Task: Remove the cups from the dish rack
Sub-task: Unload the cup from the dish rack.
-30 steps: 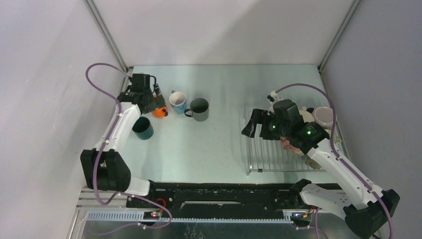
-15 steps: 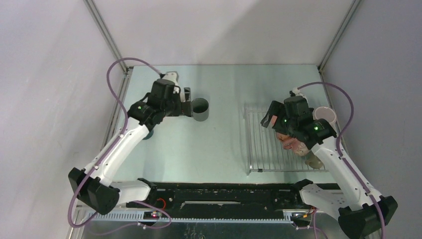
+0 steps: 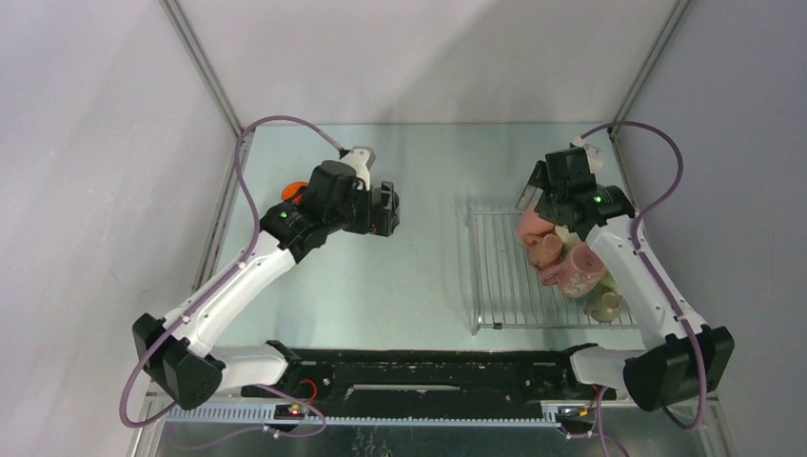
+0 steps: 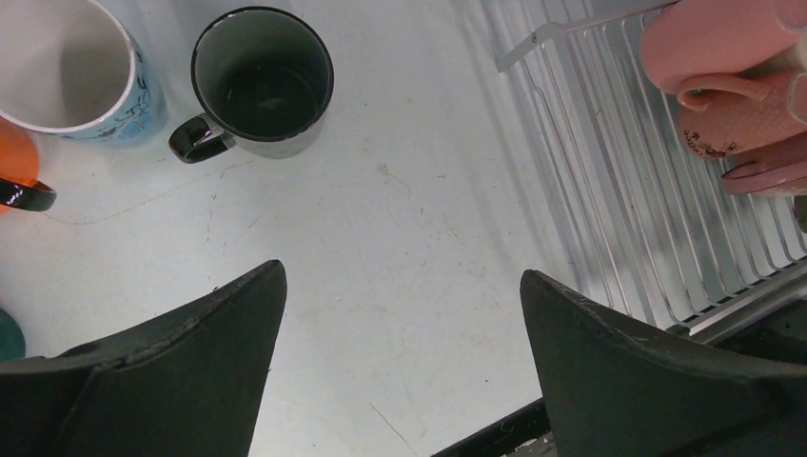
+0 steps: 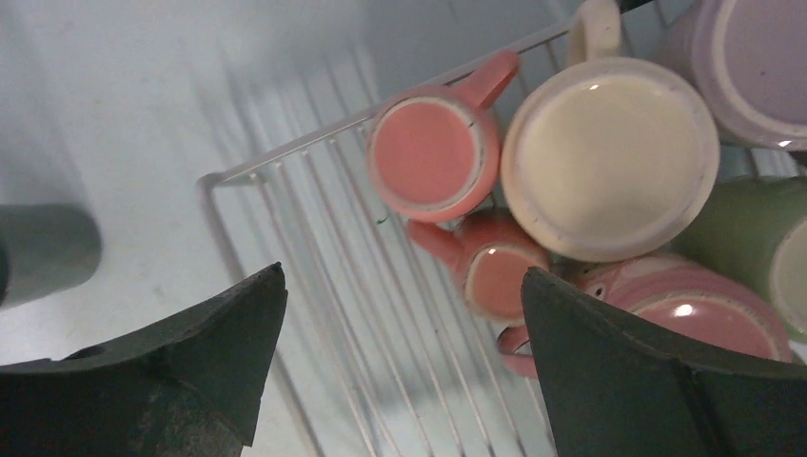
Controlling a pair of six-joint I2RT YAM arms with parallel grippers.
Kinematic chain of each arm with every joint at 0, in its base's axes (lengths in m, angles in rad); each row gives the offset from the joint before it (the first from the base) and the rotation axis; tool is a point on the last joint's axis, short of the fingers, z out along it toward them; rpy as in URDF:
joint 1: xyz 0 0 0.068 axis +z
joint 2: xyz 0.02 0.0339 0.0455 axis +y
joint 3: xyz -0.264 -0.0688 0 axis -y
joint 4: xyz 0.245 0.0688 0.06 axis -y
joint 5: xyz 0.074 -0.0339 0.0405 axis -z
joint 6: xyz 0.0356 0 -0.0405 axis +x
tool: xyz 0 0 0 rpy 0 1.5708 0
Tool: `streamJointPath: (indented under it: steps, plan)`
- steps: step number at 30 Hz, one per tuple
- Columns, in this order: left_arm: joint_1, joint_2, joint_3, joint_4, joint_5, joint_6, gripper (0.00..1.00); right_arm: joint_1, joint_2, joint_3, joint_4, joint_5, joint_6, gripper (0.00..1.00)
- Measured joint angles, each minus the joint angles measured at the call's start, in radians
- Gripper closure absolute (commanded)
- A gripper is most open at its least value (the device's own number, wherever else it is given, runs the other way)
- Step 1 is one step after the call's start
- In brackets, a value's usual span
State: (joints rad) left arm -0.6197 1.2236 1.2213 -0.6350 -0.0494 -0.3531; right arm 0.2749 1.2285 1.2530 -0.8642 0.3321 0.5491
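The dish rack (image 3: 504, 286) lies on the right of the table, with several cups bunched along its right side: two pink ones (image 3: 533, 225), a pink patterned one (image 3: 577, 272) and a beige one (image 3: 605, 305). The right wrist view shows an upturned pink cup (image 5: 433, 152), a pale yellow cup (image 5: 609, 152), a lilac cup (image 5: 747, 67) and a green cup (image 5: 752, 243). My right gripper (image 5: 404, 274) is open and empty above the rack's far end (image 3: 535, 187). My left gripper (image 4: 402, 276) is open and empty above bare table, near the grey cup (image 4: 262, 81).
On the table at the left stand a white-and-blue cup (image 4: 76, 71), an orange cup (image 3: 293, 190) and the edge of a dark teal cup (image 4: 6, 333). Grey walls close in the table at the back and on both sides.
My left arm has swung right, away from the cups at the far left, towards the middle. My right gripper has moved from the rack's left side to its far end. Both stay open.
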Motion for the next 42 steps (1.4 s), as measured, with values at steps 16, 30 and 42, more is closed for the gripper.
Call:
streamJointPath:
  steps: [16, 30, 42]
  plan:
    - [0.0, 0.01, -0.031, 0.037, 0.056, 0.014, 0.0, -0.097, 0.243, 0.011, 0.114, -0.027, -0.153, 0.02]
    - [0.0, 0.06, -0.032, 0.05, 0.084, 0.014, 0.0, -0.097, 0.336, 0.018, 0.168, -0.046, -0.208, 0.18]
    - [0.0, 0.079, -0.032, 0.051, 0.088, 0.014, 0.0, -0.05, 0.374, 0.031, 0.161, -0.053, -0.211, 0.11]
